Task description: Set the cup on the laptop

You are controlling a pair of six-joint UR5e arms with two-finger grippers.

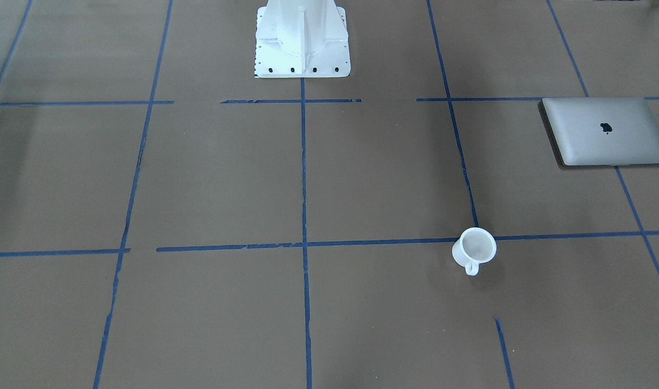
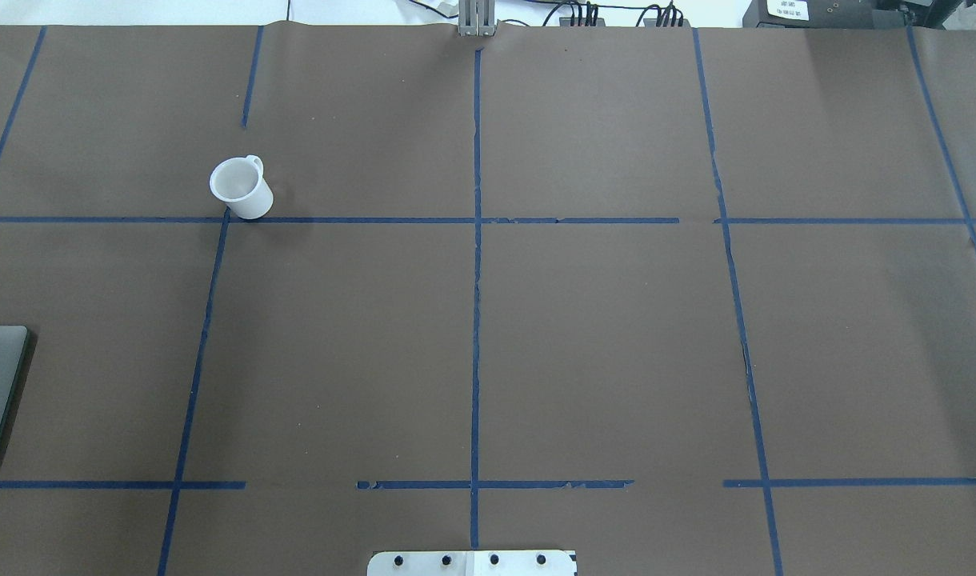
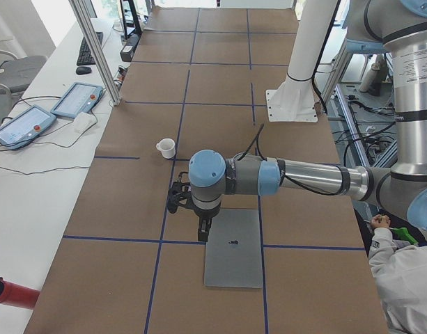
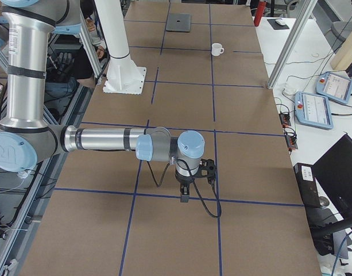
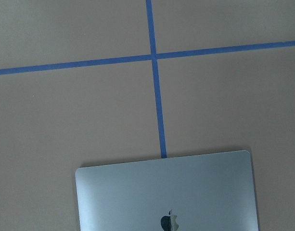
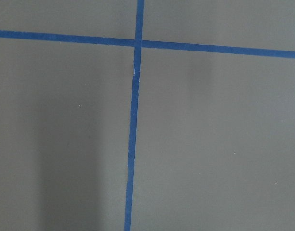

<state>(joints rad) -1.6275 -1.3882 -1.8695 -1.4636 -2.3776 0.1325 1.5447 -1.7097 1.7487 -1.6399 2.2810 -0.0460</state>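
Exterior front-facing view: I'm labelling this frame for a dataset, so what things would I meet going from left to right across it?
white robot base → cup → laptop, near the right edge.

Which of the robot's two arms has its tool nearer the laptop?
The left tool: it hangs by a corner of the laptop, whose lid fills its wrist view. The right tool hangs over bare table, far off.

A plain white cup (image 1: 474, 249) and silver-grey laptop (image 1: 606, 131) with dark logo sit on a brown table (image 1: 210, 178) gridded with blue tape.
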